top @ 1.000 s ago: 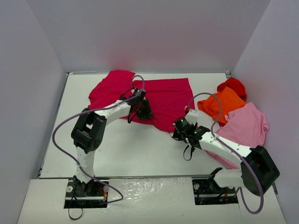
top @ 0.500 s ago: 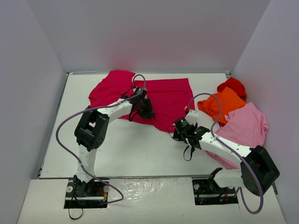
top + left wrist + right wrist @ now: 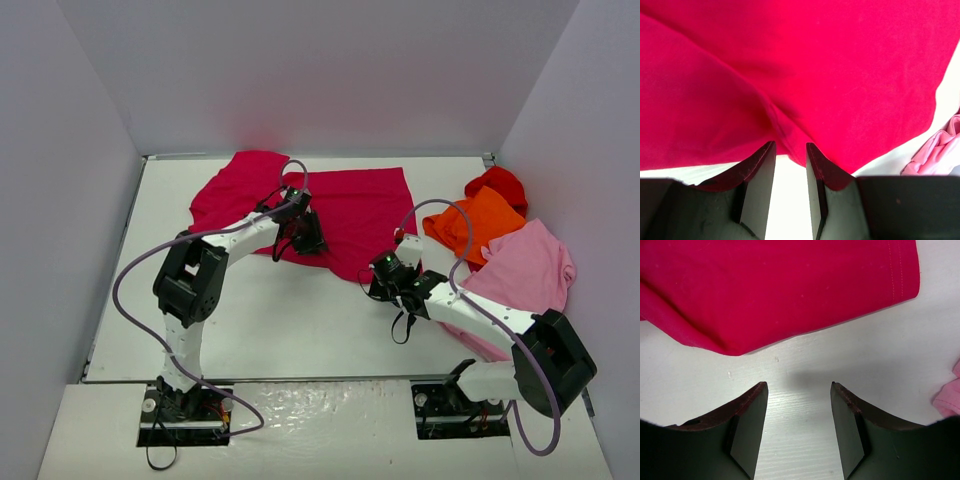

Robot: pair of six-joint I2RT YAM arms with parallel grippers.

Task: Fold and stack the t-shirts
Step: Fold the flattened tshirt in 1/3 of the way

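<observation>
Your left gripper (image 3: 790,144): fingers narrowly parted at the crimson t-shirt (image 3: 815,65) hem.
Your right gripper (image 3: 799,385): released (over the table (image 3: 805,410)).

1. A crimson-magenta t-shirt (image 3: 780,285) fills the upper part of the view, lying flat on the white table (image 3: 880,350).
2. Its near edge runs to a rounded corner at lower left, and a double-stitched hem (image 3: 895,270) runs down its right side.
3. The right gripper (image 3: 798,390) hovers over bare table just short of that edge, its two dark fingers (image 3: 747,425) parted with nothing between them.
4. A bit of light pink t-shirt (image 3: 947,400) shows at the right edge, apart from the crimson one.
</observation>
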